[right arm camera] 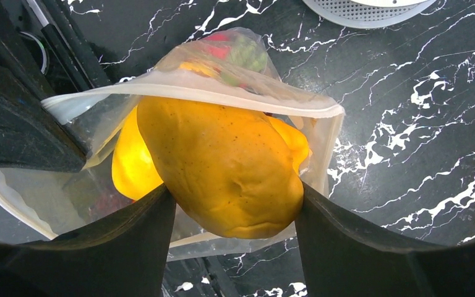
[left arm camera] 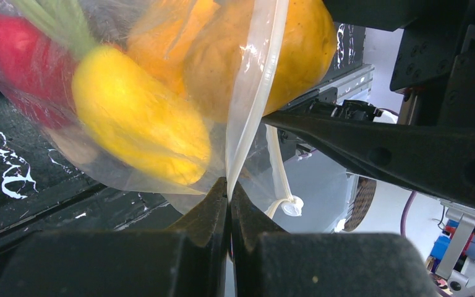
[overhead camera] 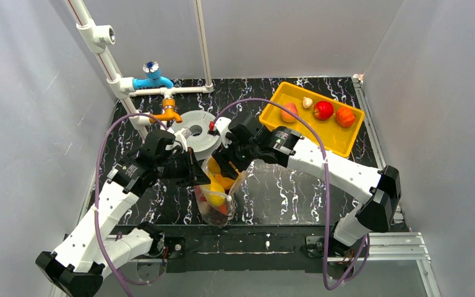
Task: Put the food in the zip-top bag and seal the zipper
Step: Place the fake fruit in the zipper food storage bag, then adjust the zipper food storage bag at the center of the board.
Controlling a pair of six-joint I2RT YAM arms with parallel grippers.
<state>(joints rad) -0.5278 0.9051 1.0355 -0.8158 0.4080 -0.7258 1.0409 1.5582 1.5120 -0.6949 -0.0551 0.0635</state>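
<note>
Shows the bag (overhead camera: 218,207) near 6 o'clock on the table (overhead camera: 284,185), between both arms, long axis running 12 to 6 in the top view, mouth toward 12, closed bottom toward the near edge. Pinches one edge of its film in the left gripper (left arm camera: 229,195), fingers pressed together on the plastic. Clamps an orange fruit (right arm camera: 222,161) in the right gripper (right arm camera: 232,198), one finger on each flank, long axis tilted from 11 to 5 in the right wrist view, far end under the zipper (right arm camera: 222,98) of the gaping mouth, near end outside. Packs a yellow pepper (left arm camera: 136,124) and a red pepper (left arm camera: 18,62) behind the film. Leaves an apple (overhead camera: 323,110) and three other pieces on the tray (overhead camera: 334,139) at 1 o'clock, well apart from the bag. Has a grey spool (overhead camera: 198,133) at 12, just beyond the grippers.
</note>
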